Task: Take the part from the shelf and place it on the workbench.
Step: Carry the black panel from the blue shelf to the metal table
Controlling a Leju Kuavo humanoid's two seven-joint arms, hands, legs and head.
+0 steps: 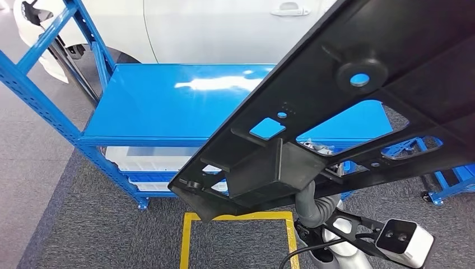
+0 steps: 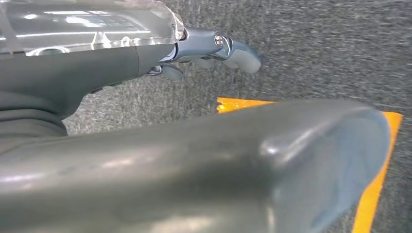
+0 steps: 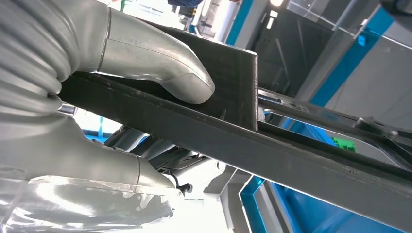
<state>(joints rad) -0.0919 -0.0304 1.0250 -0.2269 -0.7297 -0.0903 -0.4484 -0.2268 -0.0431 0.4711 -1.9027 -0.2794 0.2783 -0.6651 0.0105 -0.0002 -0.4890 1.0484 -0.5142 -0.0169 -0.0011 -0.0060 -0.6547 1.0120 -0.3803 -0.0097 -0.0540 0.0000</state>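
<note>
Part (image 1: 347, 112), a long, stiff black plastic frame, rides tilted above the blue shelf (image 1: 168, 101), clamped in your right hand (image 3: 73, 97) by its boxy rib, so expect leverage; your left hand (image 2: 214, 48) hangs empty, fingers loosely apart.

Black plastic part (image 1: 358, 106) — flat, cut-out, tilted — held above the blue shelf (image 1: 162, 101).

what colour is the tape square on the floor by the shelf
Yellow, an outline on grey carpet; clearest in the head view.
</note>
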